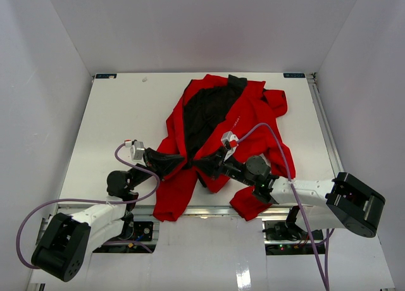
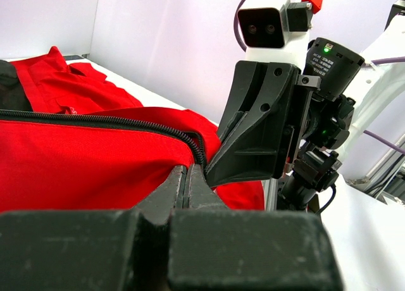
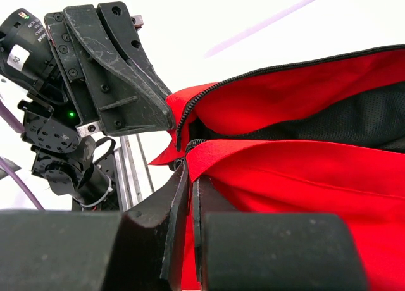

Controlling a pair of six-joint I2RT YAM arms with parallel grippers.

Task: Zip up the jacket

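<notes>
The red jacket [image 1: 247,123] lies open on the white table, its black lining [image 1: 205,111] showing between the two front edges. My left gripper [image 1: 180,162] is shut on the jacket's left front edge at the bottom of the zipper. In the left wrist view the black zipper teeth [image 2: 114,121] run along that edge to the jaws [image 2: 188,171]. My right gripper [image 1: 201,169] is shut on the right front edge close beside it. In the right wrist view the red hem [image 3: 266,161] is pinched between its fingers [image 3: 190,177].
A jacket sleeve [image 1: 171,199] hangs toward the table's near edge [image 1: 209,210], another [image 1: 253,202] droops over it at the right. White walls enclose the table. A purple cable [image 1: 272,142] loops above the right arm.
</notes>
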